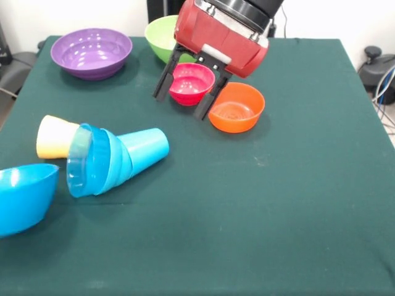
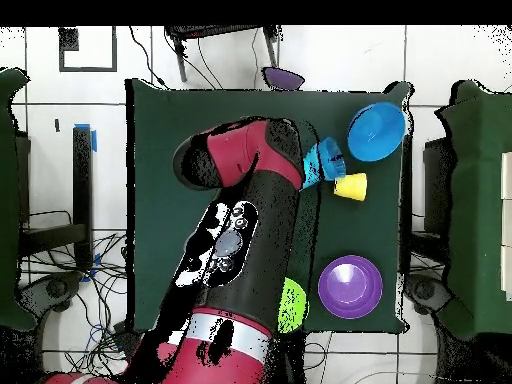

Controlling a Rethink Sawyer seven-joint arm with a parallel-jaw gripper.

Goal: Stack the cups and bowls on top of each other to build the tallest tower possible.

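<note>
Tablecloth [image 1: 278,203], dark green, covers the whole work surface in the front view. The red and black arm [image 1: 222,28] reaches down from above, and its gripper [image 1: 185,102] hangs high, nearer the camera than the pink-red bowl [image 1: 191,82]. The two black fingers [image 1: 165,81] are spread wide, well above the height of that bowl and not touching it. Nothing is lifted.

The purple bowl [image 1: 91,52] stands upright well to the left of the fingers, toward the far corner. Behind the fingers, partly hidden by the arm, is the lime green bowl [image 1: 159,34]. The orange bowl [image 1: 237,107] sits upright and close to the pink-red one.

Nearer the camera than these bowls and left of the fingers lies the tower [image 1: 111,159], tipped over on its side. It is a sky-blue tapered cup with blue bowls nested into its mouth, widening like a funnel; the wide end points left, the cup's base points right toward the fingers. A separate large blue bowl [image 1: 23,196] rests tilted at the left edge, near the tower's wide end. The pale yellow cup [image 1: 55,137] lies on its side just behind the tower, touching or almost touching the blue bowls.

From overhead, the arm hides the gripper, while the purple bowl [image 2: 350,287], yellow cup [image 2: 351,186] and large blue bowl [image 2: 375,131] show beside it.
</note>
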